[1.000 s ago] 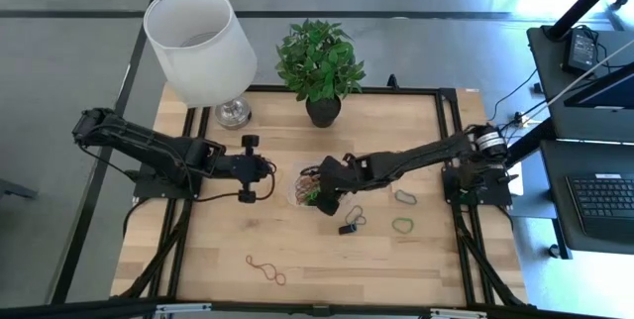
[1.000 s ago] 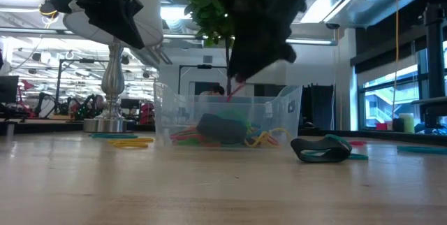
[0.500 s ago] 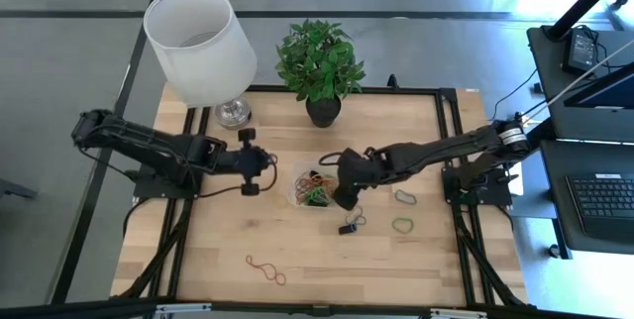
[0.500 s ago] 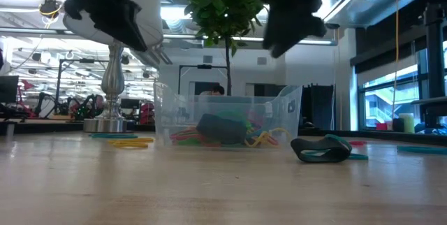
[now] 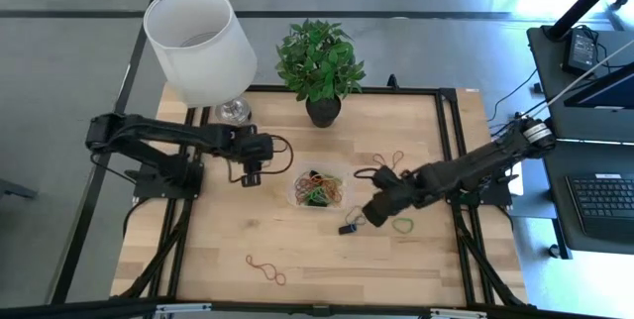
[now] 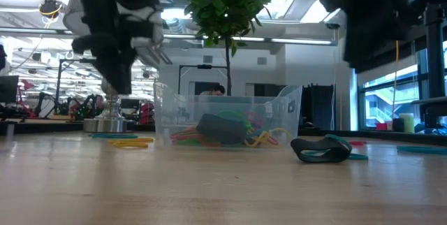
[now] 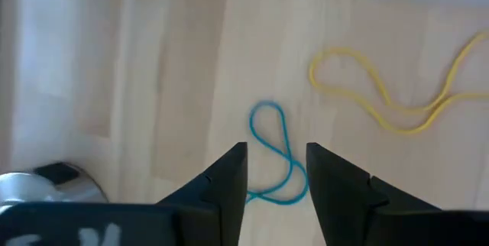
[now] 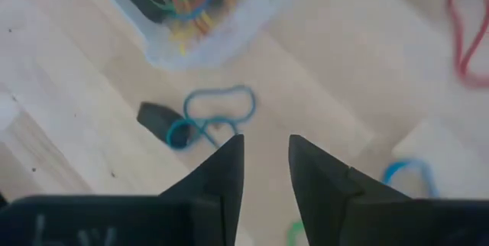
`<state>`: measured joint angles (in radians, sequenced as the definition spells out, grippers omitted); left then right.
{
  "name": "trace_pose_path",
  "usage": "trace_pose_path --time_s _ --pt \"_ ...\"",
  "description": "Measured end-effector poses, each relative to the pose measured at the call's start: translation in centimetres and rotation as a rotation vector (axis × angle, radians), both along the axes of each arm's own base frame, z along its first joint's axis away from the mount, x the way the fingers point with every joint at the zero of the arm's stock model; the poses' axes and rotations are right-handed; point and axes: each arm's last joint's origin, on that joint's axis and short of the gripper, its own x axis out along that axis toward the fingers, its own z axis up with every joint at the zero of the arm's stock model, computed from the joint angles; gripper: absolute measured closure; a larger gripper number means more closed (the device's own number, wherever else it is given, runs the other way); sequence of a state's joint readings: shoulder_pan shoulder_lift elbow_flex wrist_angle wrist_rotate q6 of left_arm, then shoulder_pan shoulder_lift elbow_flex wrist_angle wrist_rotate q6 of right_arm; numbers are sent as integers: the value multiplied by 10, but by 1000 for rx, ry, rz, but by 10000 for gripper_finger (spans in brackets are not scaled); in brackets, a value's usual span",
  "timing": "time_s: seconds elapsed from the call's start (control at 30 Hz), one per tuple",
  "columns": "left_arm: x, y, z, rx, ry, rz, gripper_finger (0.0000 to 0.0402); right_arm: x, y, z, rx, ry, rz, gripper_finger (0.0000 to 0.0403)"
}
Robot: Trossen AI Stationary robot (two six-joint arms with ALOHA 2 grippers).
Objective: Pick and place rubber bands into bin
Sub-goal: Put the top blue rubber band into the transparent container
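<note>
The bin [image 5: 317, 188] stands at the centre of the table [image 5: 228, 250], in front of the plant pot [image 5: 323, 111], and holds a tangle of rubber bands [image 5: 318, 187] in red, green, yellow and black. The left gripper [image 5: 251, 163] hangs above the table just left of the bin, near the lamp base [image 5: 233, 112]; its fingers [image 7: 233, 171] stand apart with nothing between them, directly over a blue band [image 7: 273, 150], with a yellow band [image 7: 390, 93] lying just beside it. The right gripper [image 5: 377, 206] hangs right of the bin, its fingers [image 8: 227, 168] parted and empty, over a blue-grey band [image 8: 218, 108] that touches a small black object [image 8: 157, 118]. A green band [image 5: 402, 225] lies just beside the right gripper, a red band [image 5: 394, 160] lies farther back, and a red-and-tan band [image 5: 265, 268] lies well apart near the front edge
</note>
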<state>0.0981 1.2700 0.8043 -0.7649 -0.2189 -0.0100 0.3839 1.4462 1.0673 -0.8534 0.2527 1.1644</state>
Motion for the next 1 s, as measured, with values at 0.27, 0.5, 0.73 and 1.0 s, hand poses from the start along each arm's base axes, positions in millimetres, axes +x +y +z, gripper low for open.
trace_pose_path --time_s 0.27,0.5,0.73,1.0 --pt "3 15 -40 -84 139 9 276 -27 16 -31 124 -87 -95 297" --pt "-3 19 -73 -179 118 72 285 -33 19 -38 94 -62 -33 297" --pt "-1 15 -78 -180 120 162 383 -37 18 -39 3 -14 130 297" --pt "20 -8 -23 -167 88 225 399 -62 10 -22 -87 39 286 297"
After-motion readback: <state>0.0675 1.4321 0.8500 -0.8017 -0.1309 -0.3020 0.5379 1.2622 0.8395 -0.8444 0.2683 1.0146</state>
